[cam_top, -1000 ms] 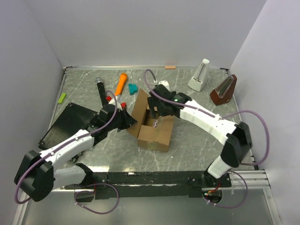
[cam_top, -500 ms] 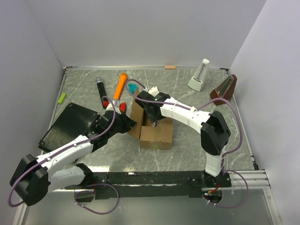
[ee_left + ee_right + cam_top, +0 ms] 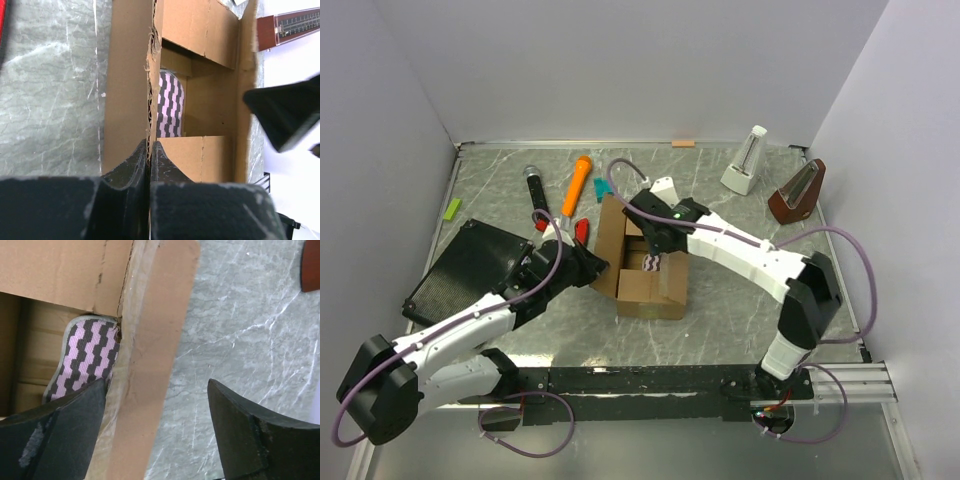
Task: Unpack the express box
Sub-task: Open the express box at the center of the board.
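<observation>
Left gripper [image 3: 588,268], in the overhead view, is reaching in from the left and meeting the left flap of the express box [image 3: 642,292]. The box is sitting near the middle of the marble table [image 3: 740,300] with its flaps spread open. The right gripper [image 3: 657,254] is hanging over the open top, where a pink-and-dark striped cloth [image 3: 653,265] is showing inside. A black case [image 3: 470,262] is lying to the left, partly under the left arm, and a brown metronome [image 3: 798,190] is standing well apart at the far right. Through the left wrist camera, the left gripper [image 3: 149,152] is pinching the torn edge of a brown corrugated flap, its fingers [image 3: 131,167] pressed together on the cardboard. The express box [image 3: 127,90] is gaping open beyond them, and the striped cloth [image 3: 170,105] is lying down in the cavity against an inner wall. Through the right wrist camera, the right gripper [image 3: 155,437] is standing with its jaws wide apart, straddling one flap of the express box [image 3: 160,330]. One finger is over the box's inside, the other is over the table [image 3: 240,315], and neither is clamping anything. A clear tape strip [image 3: 134,325] is running along that flap's edge, and the striped cloth [image 3: 85,357] is peeking out from under the neighbouring flap.
</observation>
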